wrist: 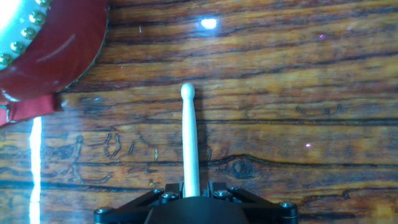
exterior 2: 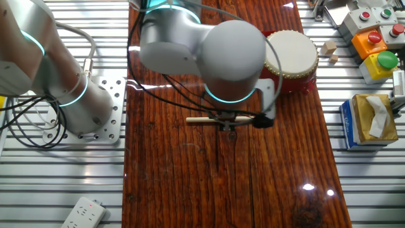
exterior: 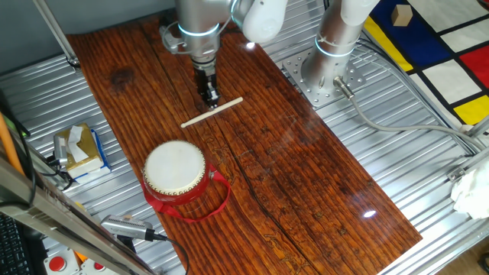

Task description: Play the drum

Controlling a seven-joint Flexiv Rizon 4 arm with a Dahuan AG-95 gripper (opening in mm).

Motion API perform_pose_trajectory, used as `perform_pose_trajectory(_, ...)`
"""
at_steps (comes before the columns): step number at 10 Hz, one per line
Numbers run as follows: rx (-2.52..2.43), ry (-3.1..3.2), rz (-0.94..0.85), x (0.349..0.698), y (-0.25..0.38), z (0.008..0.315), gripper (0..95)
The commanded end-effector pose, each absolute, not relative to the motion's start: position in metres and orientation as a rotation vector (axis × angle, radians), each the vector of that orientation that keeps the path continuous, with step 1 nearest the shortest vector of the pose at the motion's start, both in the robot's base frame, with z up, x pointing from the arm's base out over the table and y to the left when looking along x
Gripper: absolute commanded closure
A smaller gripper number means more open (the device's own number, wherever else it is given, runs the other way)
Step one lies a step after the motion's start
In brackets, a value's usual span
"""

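Observation:
The drum (exterior: 175, 169) has a cream-white skin, a red body, gold studs and a red strap loop, and stands at the near left of the wooden board. It also shows in the other fixed view (exterior 2: 291, 53) and at the hand view's top left corner (wrist: 43, 43). A pale wooden drumstick (exterior: 212, 111) lies low over the board, apart from the drum. My gripper (exterior: 209, 101) points down on the stick's middle, its jaws closed against the stick (wrist: 190, 137). In the hand view the stick's tip points away from my gripper (wrist: 193, 190), to the right of the drum.
A tissue box (exterior: 78, 148) and cables lie left of the board on the metal table. A box with coloured buttons (exterior 2: 374, 39), small wooden blocks (exterior 2: 328, 48) and a second arm's base (exterior: 328, 69) stand beside the board. A power strip (exterior 2: 82, 214) lies at one corner.

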State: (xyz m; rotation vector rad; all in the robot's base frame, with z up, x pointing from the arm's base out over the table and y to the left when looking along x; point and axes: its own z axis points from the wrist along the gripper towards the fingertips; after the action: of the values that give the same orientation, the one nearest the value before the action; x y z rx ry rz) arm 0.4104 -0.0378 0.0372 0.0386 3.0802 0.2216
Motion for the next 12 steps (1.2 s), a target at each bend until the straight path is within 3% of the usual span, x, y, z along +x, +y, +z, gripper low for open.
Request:
perform_pose_trajectory(1,0.044,3.078,0.228,0.401,-0.034,0.036,76.0)
perform_pose_trajectory(12,-0.017,3.077,0.219,0.385,-0.035,0.015,76.0)
